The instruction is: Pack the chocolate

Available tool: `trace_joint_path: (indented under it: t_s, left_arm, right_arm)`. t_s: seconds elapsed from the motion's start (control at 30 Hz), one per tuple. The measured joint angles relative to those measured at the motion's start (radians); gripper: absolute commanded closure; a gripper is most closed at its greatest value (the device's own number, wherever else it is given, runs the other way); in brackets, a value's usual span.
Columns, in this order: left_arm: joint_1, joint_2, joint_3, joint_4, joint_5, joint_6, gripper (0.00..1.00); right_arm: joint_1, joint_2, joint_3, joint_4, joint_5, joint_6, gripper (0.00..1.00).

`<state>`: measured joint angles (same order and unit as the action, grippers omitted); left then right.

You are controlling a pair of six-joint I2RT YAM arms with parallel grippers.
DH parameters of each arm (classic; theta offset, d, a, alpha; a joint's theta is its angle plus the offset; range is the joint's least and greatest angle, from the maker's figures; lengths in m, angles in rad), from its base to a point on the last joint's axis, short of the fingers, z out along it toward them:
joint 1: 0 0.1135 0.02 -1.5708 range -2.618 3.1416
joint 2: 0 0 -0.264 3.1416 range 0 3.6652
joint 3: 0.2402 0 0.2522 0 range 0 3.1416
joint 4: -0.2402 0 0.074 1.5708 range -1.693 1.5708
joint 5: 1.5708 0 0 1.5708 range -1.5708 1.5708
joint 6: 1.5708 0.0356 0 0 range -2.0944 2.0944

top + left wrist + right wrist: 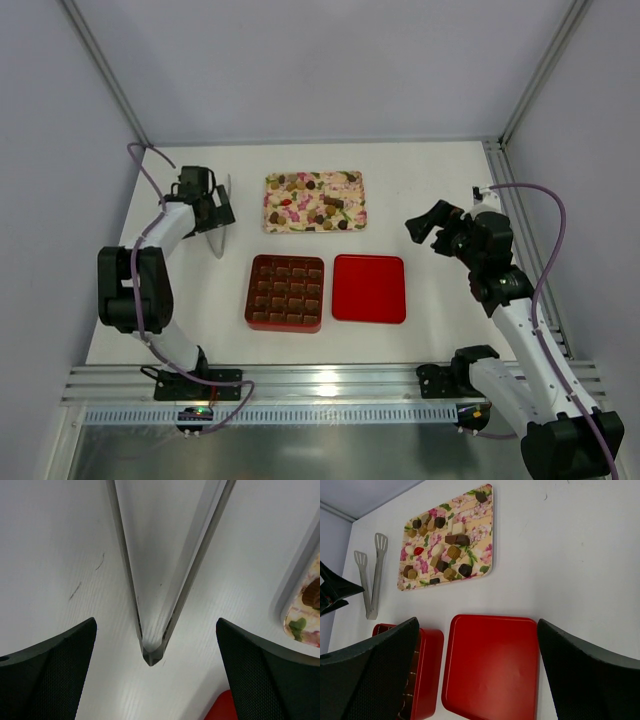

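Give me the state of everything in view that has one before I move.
left claw: open, fingers either side of the tongs' hinge end, not gripping.
right claw: open, empty.
tongs: lying on the table, arms spread.
red box: open; fill unclear.
lid: off, flat beside the box.
chocolate: loose on the floral tray.

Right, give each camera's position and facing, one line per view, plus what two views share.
Top external: above and behind the arms, looking down on the table; both arms show, left gripper and right gripper open.
Left wrist: on the left arm, facing down on the tongs; own fingers show.
Right wrist: on the right arm, facing across at red lid, red box, floral tray; own fingers show.
Both wrist views share tongs and floral tray.
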<state>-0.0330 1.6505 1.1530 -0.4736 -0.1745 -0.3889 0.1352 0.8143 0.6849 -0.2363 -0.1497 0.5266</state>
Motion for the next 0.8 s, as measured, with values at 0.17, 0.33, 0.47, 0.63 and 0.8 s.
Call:
trace_joint_path:
  t_s: [0.17, 0.33, 0.47, 0.63, 0.8]
  left_arm:
    - [0.000, 0.080, 0.007, 0.060, -0.006, 0.040, 0.01]
    - [0.000, 0.182, 0.047, 0.092, -0.009, 0.065, 0.00]
    - [0.001, 0.250, 0.089, 0.103, -0.014, 0.085, 0.00]
    - [0.008, 0.289, 0.127, 0.114, -0.017, 0.087, 0.01]
    - [0.017, 0.306, 0.149, 0.117, -0.017, 0.083, 0.04]
  right_arm:
    - [0.000, 0.002, 0.000, 0.007, -0.020, 0.002, 0.00]
    - [0.000, 0.015, 0.000, 0.020, -0.040, 0.003, 0.00]
    - [0.000, 0.018, 0.000, 0.028, -0.052, 0.003, 0.00]
    - [0.000, 0.019, 0.000, 0.035, -0.058, 0.003, 0.00]
    - [0.000, 0.040, 0.000, 0.045, -0.063, 0.003, 0.00]
